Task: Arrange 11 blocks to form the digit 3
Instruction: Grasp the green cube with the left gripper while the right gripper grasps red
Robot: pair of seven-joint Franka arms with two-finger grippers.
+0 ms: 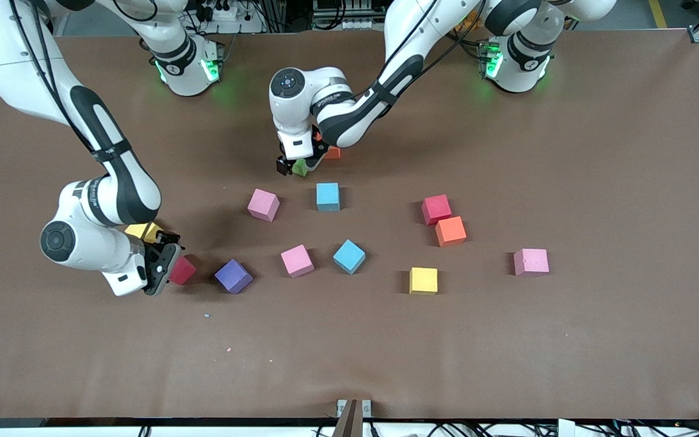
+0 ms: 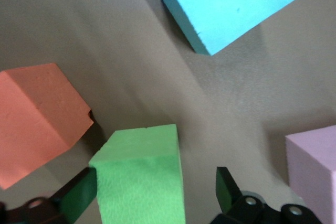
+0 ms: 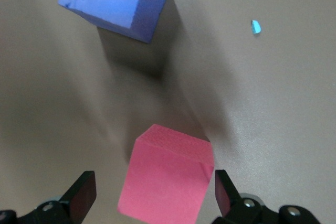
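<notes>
Covering table: brown mat (image 1: pixel 598 340). Left tool (image 2: pixel 157 192) open astride green block (image 2: pixel 142 177); right tool (image 3: pixel 152 198) open astride red block (image 3: pixel 168 174) (neither gripped).

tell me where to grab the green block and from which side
From straight above, on two opposite flat side faces of the green block. The open left end effector already straddles it; an orange block sits close beside one finger, so squeeze across the free faces.

Front cam looked down high across the counter (image 1: pixel 598 182) facing the arms; wrist cams sat close over blocks it also saw.
</notes>
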